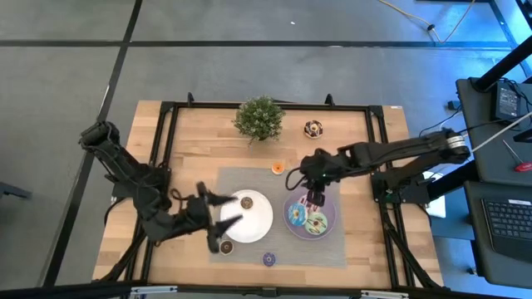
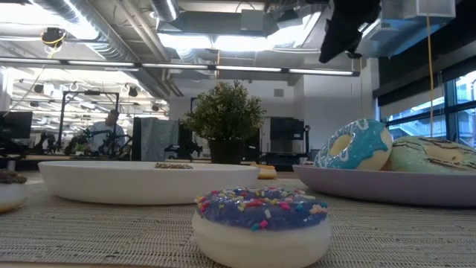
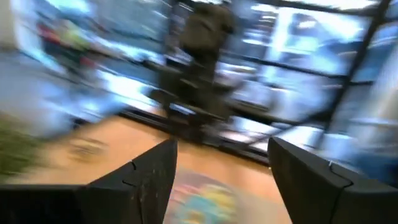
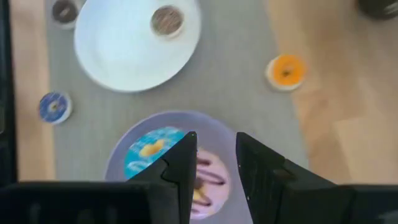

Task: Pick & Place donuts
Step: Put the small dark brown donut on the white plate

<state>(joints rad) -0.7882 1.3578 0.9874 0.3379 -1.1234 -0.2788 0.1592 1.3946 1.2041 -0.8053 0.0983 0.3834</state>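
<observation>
My right gripper (image 1: 313,199) (image 4: 216,163) hangs above the purple plate (image 1: 331,208), its fingers a narrow gap apart. Through the gap shows the pink donut (image 4: 211,177) lying on the plate beside the blue donut (image 1: 296,216) and the green donut (image 1: 317,224). My left gripper (image 1: 226,209) (image 3: 221,180) is open and empty over the left rim of the white plate (image 1: 259,224), on which the tan mini (image 1: 247,202) lies. The dark brown mini (image 1: 226,247), purple mini (image 1: 268,259) and orange mini (image 1: 278,168) lie on the grey mat. The chocolate donut (image 1: 313,129) lies on the wood.
A green potted plant (image 1: 259,118) stands at the table's far middle. The grey mat (image 1: 249,178) covers the middle of the table. A dark frame (image 1: 166,112) runs round the table top. Bare wood lies at the far left and far right.
</observation>
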